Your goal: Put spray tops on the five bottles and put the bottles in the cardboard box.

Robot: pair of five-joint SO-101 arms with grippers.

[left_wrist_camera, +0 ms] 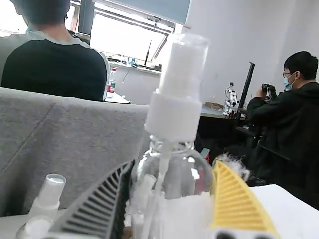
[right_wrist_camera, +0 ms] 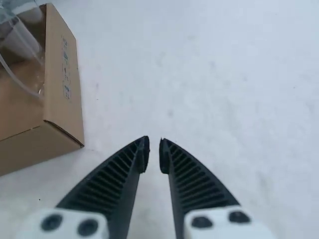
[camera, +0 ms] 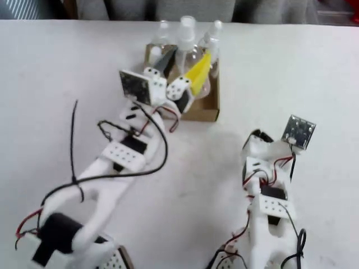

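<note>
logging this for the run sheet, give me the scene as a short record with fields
left gripper: shut on a clear plastic bottle with a white spray top, at the brown cardboard box
right gripper: shut, empty, low over the white table, apart from the box
box contents: other clear bottles with white spray tops; exact count unclear
task state: held bottle capped, not yet released

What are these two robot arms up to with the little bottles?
The left gripper is clamped on a clear bottle with a spray top, holding it upright at the cardboard box, beside other topped bottles standing there. The right gripper is shut and empty, low over the table near the box.
</note>
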